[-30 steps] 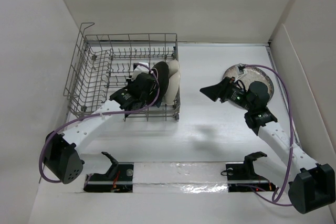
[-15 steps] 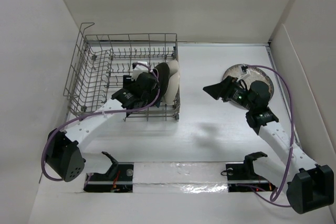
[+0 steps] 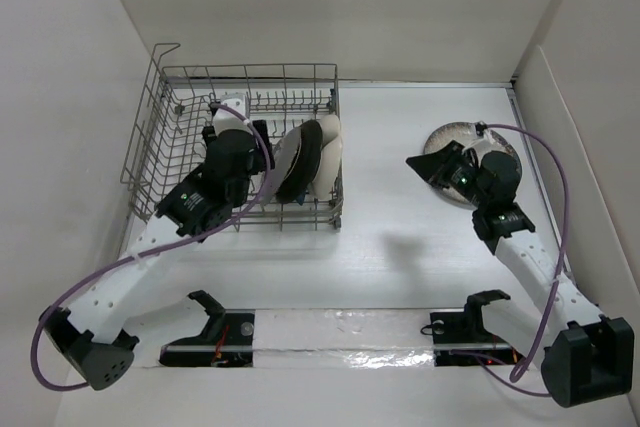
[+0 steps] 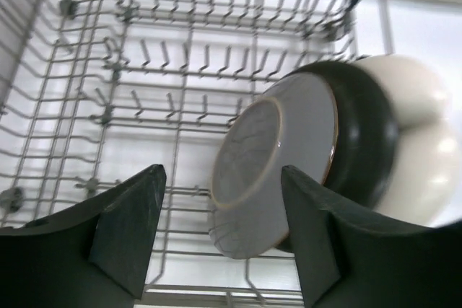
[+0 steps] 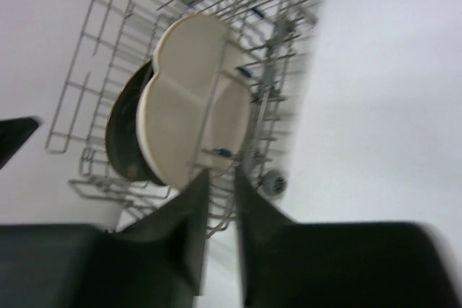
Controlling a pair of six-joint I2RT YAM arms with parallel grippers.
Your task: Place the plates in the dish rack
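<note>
- Three plates are stood on edge at the right end of the grey metal wire dish rack (image 3: 250, 69) (image 4: 180, 70) (image 5: 86, 106).
- A brown-rimmed beige round plate (image 3: 284, 154) (image 4: 267, 164) is set leftmost, a black dish (image 3: 308, 152) (image 4: 364, 142) is pressed close behind it, and a cream three-section plate (image 3: 331, 152) (image 4: 422, 142) (image 5: 191, 99) is placed last, just inside the rack's right wall.
- A round greyish plate (image 3: 447, 137) is laid flat on the white table (image 3: 400, 247), well apart from the rack and near the right-hand wall. It is partly hidden by the right arm, and a fine speckled pattern can be made out.
- The left gripper (image 4: 221, 171) is held over the middle of the rack with its jaws spread wide and nothing between them. The beige plate is seen past the fingers, apart from both.
- The right gripper (image 3: 418, 161) (image 5: 220, 178) is held over the left edge of the greyish plate. Its fingers are drawn almost together, only a narrow slit is left, and nothing is gripped. The plate is not touched.
- The tine rows left of the beige plate are left unoccupied up to the rack's left wall, where a raised wire handle (image 3: 165, 52) is fixed at the far corner.
- A bare stretch of table is left between the rack and the greyish plate.
- The workspace is closed in by white walls (image 3: 330, 7) on the left, far and right sides, and the rack is set near the left one.
</note>
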